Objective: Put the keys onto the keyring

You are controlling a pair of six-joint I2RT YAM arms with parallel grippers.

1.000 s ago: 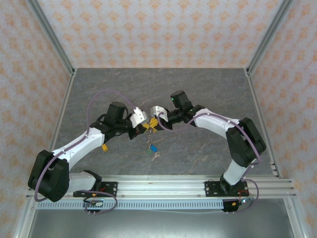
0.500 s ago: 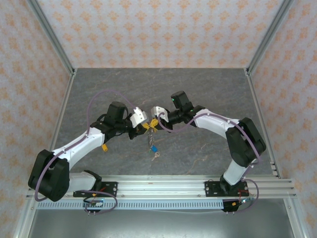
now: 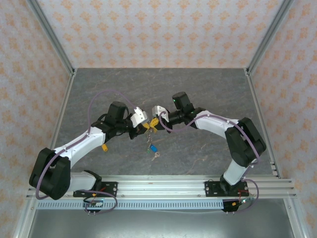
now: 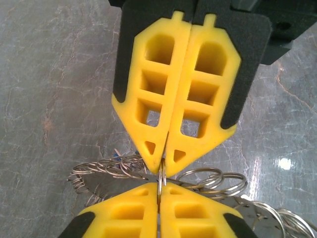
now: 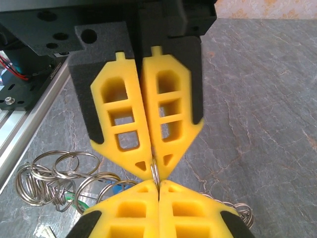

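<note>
Fingertips [image 4: 130, 208] of the left gripper [image 4: 159, 187] are pressed together on the keyring [image 4: 161, 176], a thin silvery wire seen edge-on. The right gripper [image 4: 164, 167] meets it tip to tip from the opposite side, its 2 yellow fingers [image 4: 126, 106] likewise clamped on that wire. The right wrist view mirrors this: the right gripper [image 5: 159, 183] is at the bottom, the left gripper [image 5: 154, 168] is above, and the keyring [image 5: 155, 173] is pinched where the 4 fingers converge. Just past the tips, overlapping loops [image 4: 109, 168] of silvery wire fan out, bright and round, some stacked like a coil. In the right wrist view these loops [image 5: 54, 173] lie to the left, with a blue tag [image 5: 119, 188] peeping out beside them. From above, the left gripper [image 3: 145, 127] and right gripper [image 3: 154, 122] join over the middle of the grey marbled table [image 3: 208, 94]. The keys [image 3: 151, 145] trail from the joined tips toward the arm bases, a blue tag [image 3: 154, 148] among them and 1 small silvery key [image 3: 156, 155] at the end. An orange piece [image 3: 104, 147] sits by the left arm, too small to identify.
</note>
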